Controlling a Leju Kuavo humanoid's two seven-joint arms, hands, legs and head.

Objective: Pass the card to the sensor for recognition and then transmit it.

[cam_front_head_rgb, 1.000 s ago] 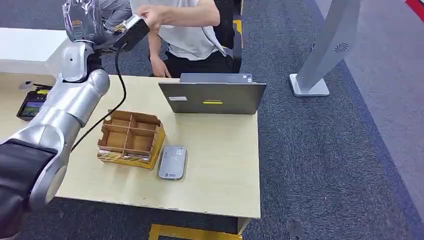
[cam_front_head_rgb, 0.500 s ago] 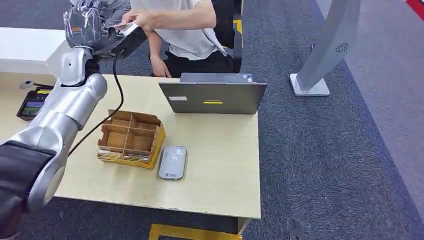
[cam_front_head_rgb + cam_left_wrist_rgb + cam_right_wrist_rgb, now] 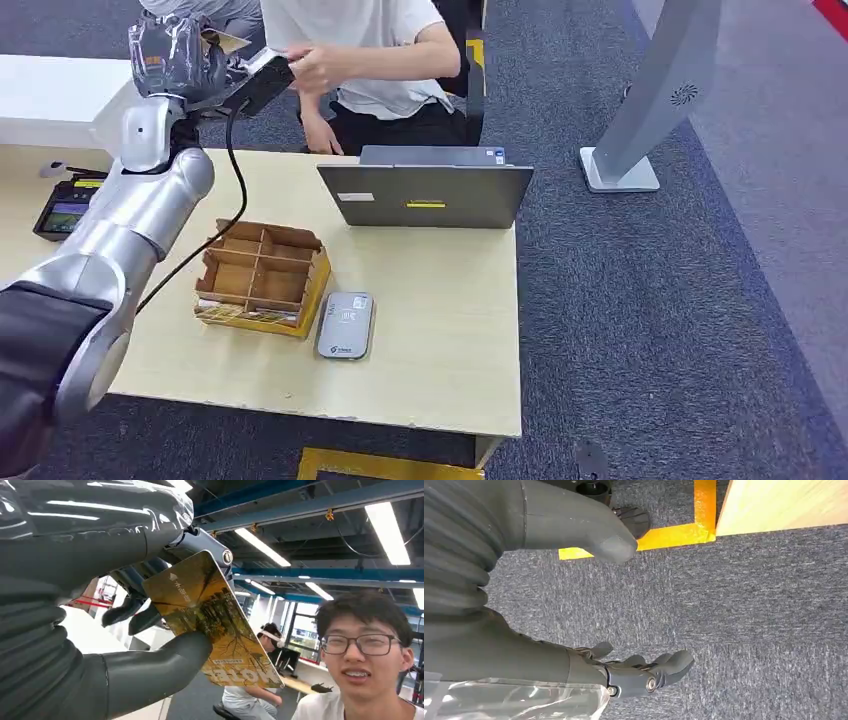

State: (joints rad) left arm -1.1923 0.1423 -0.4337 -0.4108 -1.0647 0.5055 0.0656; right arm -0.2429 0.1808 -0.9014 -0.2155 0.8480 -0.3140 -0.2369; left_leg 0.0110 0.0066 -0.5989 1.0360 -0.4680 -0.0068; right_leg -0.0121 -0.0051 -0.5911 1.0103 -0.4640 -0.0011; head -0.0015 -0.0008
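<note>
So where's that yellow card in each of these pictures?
Head view: the card sits at the top left, raised in the left hand.
Left wrist view: the card sits mid-picture, pinched by the thumb and the fingers.
Right wrist view: not in it.
Shared landmark: the person in a white shirt.

Left arm: silver, raised along the frame's left side to the upper left. Left hand [image 3: 150, 625]: thick grey thumb and darker fingers pinching a yellow-brown printed card [image 3: 212, 622]. Right hand [image 3: 624, 605]: hanging, fingers apart, holding nothing.
</note>
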